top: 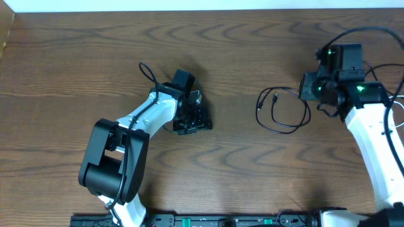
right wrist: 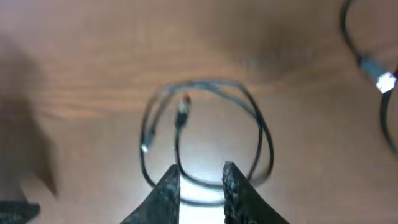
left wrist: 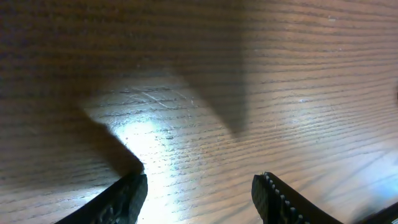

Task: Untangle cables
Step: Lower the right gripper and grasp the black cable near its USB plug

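Observation:
A thin black cable [top: 284,112] lies in a loose loop on the wooden table right of centre, its small plug ends inside the loop. In the right wrist view the loop [right wrist: 258,124] lies just ahead of and under my right gripper [right wrist: 199,171], whose jaws are apart with strands of the loop showing between them, unclamped. In the overhead view the right gripper [top: 307,88] sits at the loop's right edge. A second black cord with a light plug end [right wrist: 380,79] shows at the right edge. My left gripper [top: 191,120] [left wrist: 202,180] is open and empty over bare wood. A white cable shows at the right edge of the overhead view.
The table [top: 240,50] is dark wood grain. Thick black wires [top: 379,31] run along the right arm at the far right. A black wire [top: 146,70] loops off the left arm. A dark base strip [top: 208,221] runs along the front edge.

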{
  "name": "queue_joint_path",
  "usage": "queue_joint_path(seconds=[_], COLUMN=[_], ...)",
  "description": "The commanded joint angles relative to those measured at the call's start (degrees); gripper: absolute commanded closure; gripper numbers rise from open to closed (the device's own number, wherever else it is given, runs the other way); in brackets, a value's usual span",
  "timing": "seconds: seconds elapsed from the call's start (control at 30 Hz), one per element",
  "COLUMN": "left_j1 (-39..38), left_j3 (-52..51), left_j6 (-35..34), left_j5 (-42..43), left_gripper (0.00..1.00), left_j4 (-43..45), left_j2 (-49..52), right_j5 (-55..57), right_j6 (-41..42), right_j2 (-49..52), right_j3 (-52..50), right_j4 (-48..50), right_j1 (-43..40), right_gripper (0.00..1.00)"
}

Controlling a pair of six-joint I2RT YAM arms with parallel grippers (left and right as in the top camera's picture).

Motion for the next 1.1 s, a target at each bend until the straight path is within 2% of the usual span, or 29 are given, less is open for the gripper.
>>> queue_joint_path(seconds=[0.0,0.17,0.23,0.33,0.43,0.53,0.87,1.07], left_j1=[0.04,0.04,0.04,0.04,0.04,0.04,-0.02,-0.13], left_j3=[-0.20,-0.20,-0.20,-0.20,-0.20,-0.20,-0.20,-0.20], left_j6=[0.79,0.79,0.79,0.79,0.79,0.79,0.79,0.81], left_j5=[-2.25,-2.25,-2.25,-2.25,-2.25,-2.25,-2.25,-2.25], left_gripper=[0.40,0.40,0.40,0.40,0.40,0.40,0.40,0.40], left_j4=[-0.57,-0.52,-0.57,-0.55,-0.55,-0.61,-0.61,-1.01], left_j2=[0.31,0.31,0.31,0.31,0.31,0.31,0.31,0.31], right_j5=[-0.94,-15.21,-17.86,-21.81,-20.17,-13.62,0.79,2.03], right_j6=[-0.22,-6.99,-6.47,-1.11,5.44,9.22,15.58,17.68], right_j2=[3.98,13.03,17.11,22.56,26.86,29.03,30.73,32.65], right_j3=[0.26,0.24,0.24,0.24,0.24,0.24,0.24,0.24], right_j4=[-3.76,-3.17,-0.96,2.99,7.30,10.08,14.14,17.16], right_j1=[0.11,0.11,0.13,0.13,0.68,2.91,14.25,19.93], right_gripper=[0.72,0.65,0.62,0.60,0.56,0.55,0.53,0.52])
